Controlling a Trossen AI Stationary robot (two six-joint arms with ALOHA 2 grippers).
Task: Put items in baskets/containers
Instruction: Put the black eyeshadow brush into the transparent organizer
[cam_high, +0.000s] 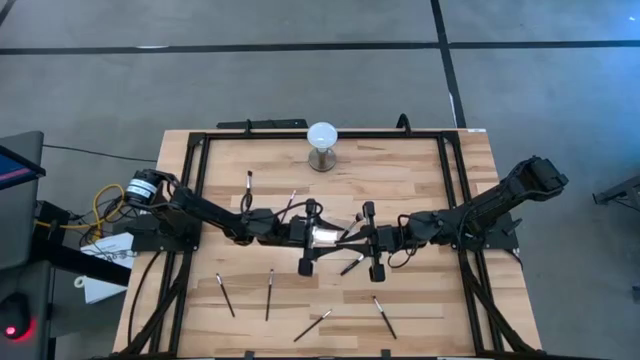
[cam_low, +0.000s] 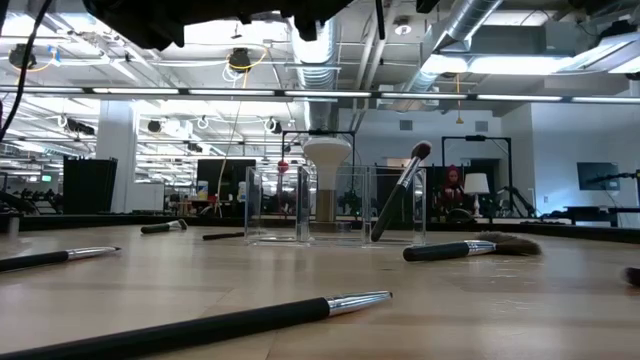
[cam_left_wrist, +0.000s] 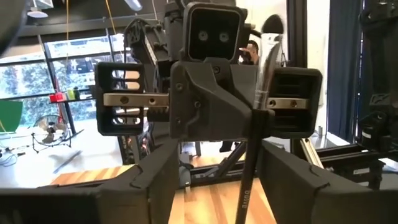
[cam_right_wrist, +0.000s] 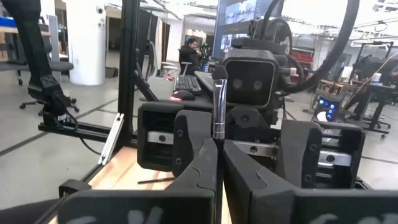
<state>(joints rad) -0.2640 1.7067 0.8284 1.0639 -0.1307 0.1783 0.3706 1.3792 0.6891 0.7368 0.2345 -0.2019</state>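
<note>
Both grippers meet over the middle of the table, above the clear holder (cam_low: 335, 205). One brush (cam_low: 400, 190) leans in the holder, head up. My right gripper (cam_right_wrist: 219, 155) (cam_high: 352, 240) is shut on another slim brush (cam_left_wrist: 261, 93), which stands upright. My left gripper (cam_left_wrist: 214, 186) (cam_high: 330, 238) faces it, open, one finger on either side of that brush's dark handle; I see no touch. Several more brushes lie flat on the wood, among them one near the front (cam_low: 200, 325) and one with a broad dark head (cam_low: 455, 250). My right gripper pinches the brush's handle just below the silver ferrule (cam_right_wrist: 219, 118) between its two fingers. The fingers lie level, come from the table's right and cross the brush. The brush is lifted clear, head up and slightly tilted, with its handle (cam_left_wrist: 245, 186) hanging below the fingers.
A white globe on a metal base (cam_high: 322, 140) stands at the table's far middle. Loose brushes lie near the front edge (cam_high: 269, 293) (cam_high: 385, 317) and at the far left (cam_high: 248, 185). A black frame (cam_high: 200, 150) runs round the tabletop.
</note>
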